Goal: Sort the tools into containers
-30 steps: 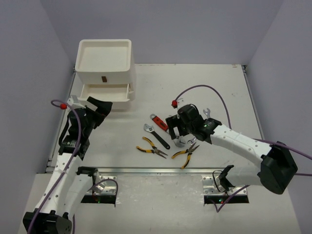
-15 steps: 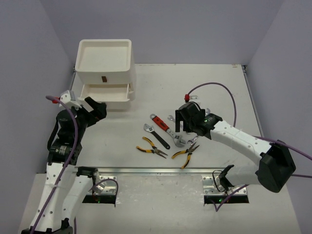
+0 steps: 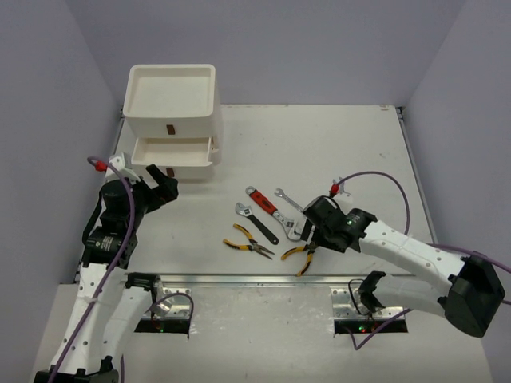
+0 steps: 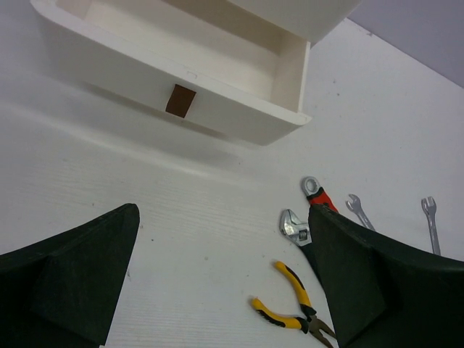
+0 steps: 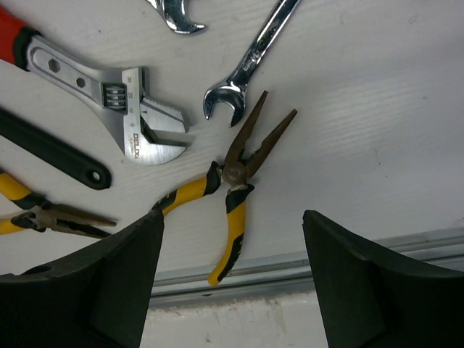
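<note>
The containers (image 3: 172,100) stand at the far left, a white stacked unit with a top tray and one drawer (image 3: 176,152) pulled open. The tools lie mid-table: a red-handled adjustable wrench (image 3: 261,199), a black-handled one (image 3: 257,223), two silver combination wrenches (image 3: 287,199) and two yellow-and-black pliers (image 3: 247,244) (image 3: 299,255). My right gripper (image 3: 308,238) hangs open above the right pliers (image 5: 233,181), whose handles lie between the wide-spread fingers (image 5: 109,290). My left gripper (image 3: 164,185) is open and empty, in front of the drawer (image 4: 181,87).
A metal rail (image 3: 263,279) runs along the table's near edge, just beyond the right pliers' handles. In the right wrist view the adjustable wrench head (image 5: 138,123) and a combination wrench (image 5: 250,61) lie close to the pliers' nose. Walls close in the table at the sides and back.
My right gripper has moved toward the near edge, off the wrenches and over the right pliers, its jaws narrowing a little. The left arm has shifted slightly near the drawer.
</note>
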### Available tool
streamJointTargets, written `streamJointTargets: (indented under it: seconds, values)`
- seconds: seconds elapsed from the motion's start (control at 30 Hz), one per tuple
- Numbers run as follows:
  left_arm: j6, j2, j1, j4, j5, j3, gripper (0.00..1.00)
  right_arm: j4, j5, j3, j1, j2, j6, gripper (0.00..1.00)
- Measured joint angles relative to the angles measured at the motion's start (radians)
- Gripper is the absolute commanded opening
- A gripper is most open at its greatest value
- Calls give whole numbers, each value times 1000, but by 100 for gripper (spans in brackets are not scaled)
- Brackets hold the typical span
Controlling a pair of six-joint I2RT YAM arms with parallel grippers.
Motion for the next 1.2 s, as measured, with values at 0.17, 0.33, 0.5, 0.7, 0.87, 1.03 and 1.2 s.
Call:
streamJointTargets:
  seconds: [0.17,0.33,0.5,0.7,0.87,1.03,1.2]
  values:
    - [5,-13,-1,0,1,0,100,-27,-23,-14,96,21,111,71]
    - [5,-22,-13,0,1,0,100,-43,-48,-26,157,112,190,64]
    - [5,-31,-31,0,-1,0,100,-24,-76,-36,186,196,240,51]
    - [5,-45,-40,0,-8,0,100,40,-118,-81,191,270,267,28]
    - [6,-46,-44,0,-10,0,100,71,-127,-68,191,287,275,0]
    - [8,-41,-45,1,1,0,100,62,-113,-67,197,276,272,0]
    - [13,-14,-45,21,106,-1,100,16,-53,-74,198,153,255,0]
